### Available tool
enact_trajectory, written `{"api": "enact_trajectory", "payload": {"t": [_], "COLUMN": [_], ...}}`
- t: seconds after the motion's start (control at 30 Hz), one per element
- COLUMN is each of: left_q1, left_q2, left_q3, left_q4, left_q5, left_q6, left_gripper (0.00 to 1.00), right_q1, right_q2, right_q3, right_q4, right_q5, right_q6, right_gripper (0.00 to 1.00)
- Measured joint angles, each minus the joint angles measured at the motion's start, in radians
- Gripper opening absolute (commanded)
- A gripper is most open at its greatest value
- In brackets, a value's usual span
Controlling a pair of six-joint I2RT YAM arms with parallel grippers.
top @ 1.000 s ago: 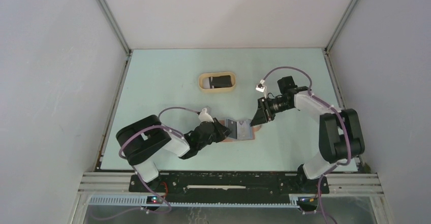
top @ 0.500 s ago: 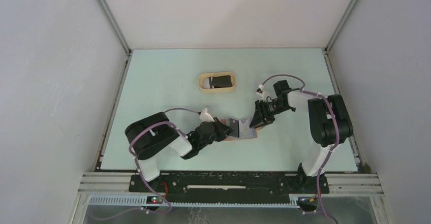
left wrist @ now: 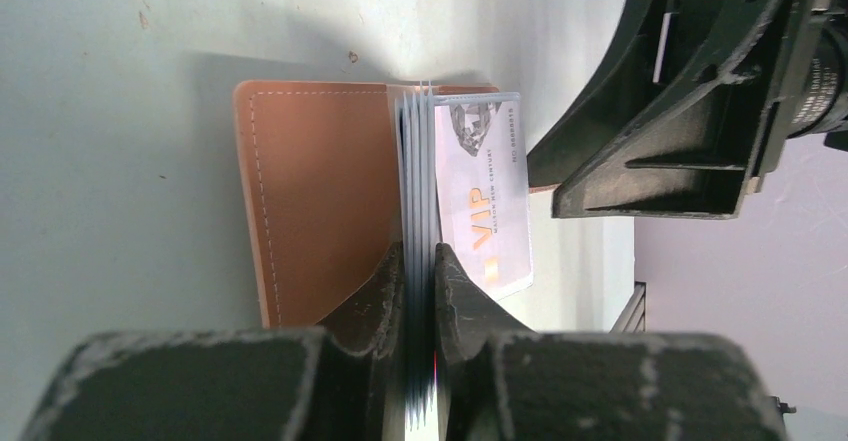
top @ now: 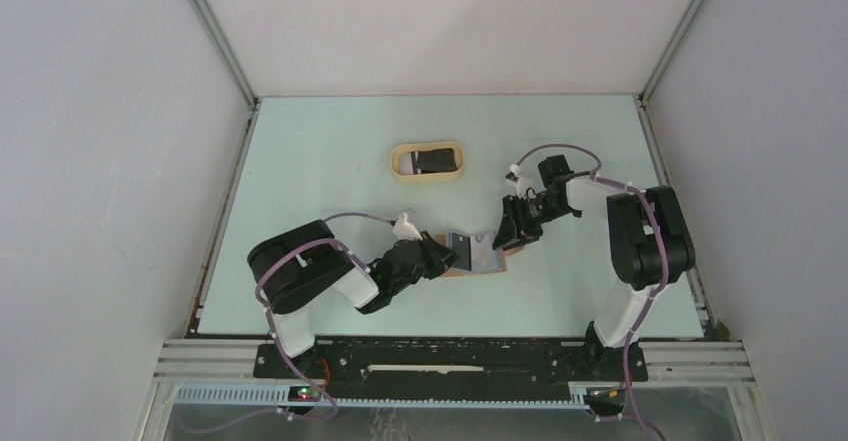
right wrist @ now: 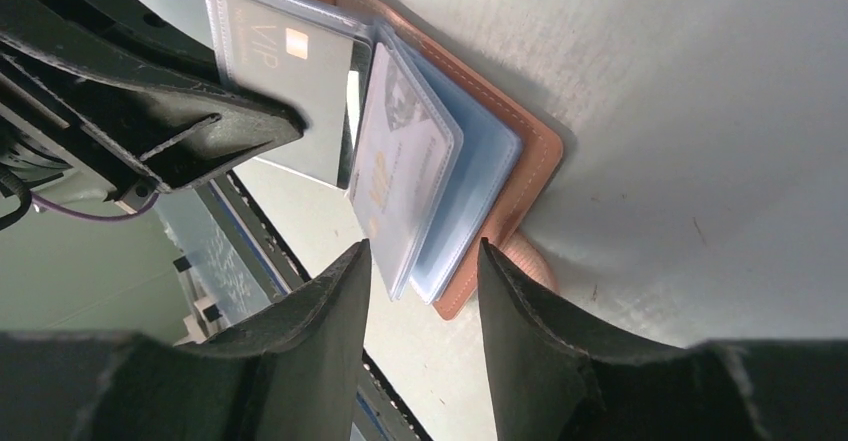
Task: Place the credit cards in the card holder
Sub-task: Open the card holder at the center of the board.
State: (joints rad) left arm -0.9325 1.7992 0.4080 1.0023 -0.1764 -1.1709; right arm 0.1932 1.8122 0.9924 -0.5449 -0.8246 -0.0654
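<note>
- While your left claw (left wrist: pixel 420 261) clamped the holder's (left wrist: pixel 310 181) sleeves (left wrist: pixel 418 161) near the table's (top: pixel 330 161) centre, your right claw (right wrist: pixel 422 261) stood apart beside them.
- You likely needed them held steady; another card (top: pixel 433 160) lay in the tray (top: pixel 397 161).

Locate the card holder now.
In the top view, the card holder lies open at the centre, nearer the arms' bases than the tray; the left end effector pinches its sleeves, the right end effector hangs at its right edge.
</note>
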Motion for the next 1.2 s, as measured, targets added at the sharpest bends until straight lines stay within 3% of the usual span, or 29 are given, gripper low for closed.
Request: {"api": "enact_trajectory", "payload": {"t": [0.27,1.0,1.1,1.2], "left_q1": [0.000,0.002,0.004,0.005], "left_q2": [0.001,0.016,0.026,0.035], "left_q3": [0.000,0.000,0.000,0.000], "left_q4": [0.002,0.027,0.044,0.064], "left_q5": [0.001,0.019,0.031,0.048], "left_q6": [0.000,0.000,0.001,0.002], "left_gripper": [0.00,0.01,0.04,0.18], "right_q1": [0.000,0.021,0.028,0.036], "right_q2": [-0.063,0.053,0.056,0.056], "right_q3": [0.010,0.026,0.034,0.034], "right_q4": [-0.009,-0.034,-0.038,-0.040], "right_q5": [-0.015,-0.131,-0.158,-0.189], "right_q6": [-0.006,-0.006,-0.006,-0.006], "right_gripper": [0.52,0.43,0.43,0.43]}}
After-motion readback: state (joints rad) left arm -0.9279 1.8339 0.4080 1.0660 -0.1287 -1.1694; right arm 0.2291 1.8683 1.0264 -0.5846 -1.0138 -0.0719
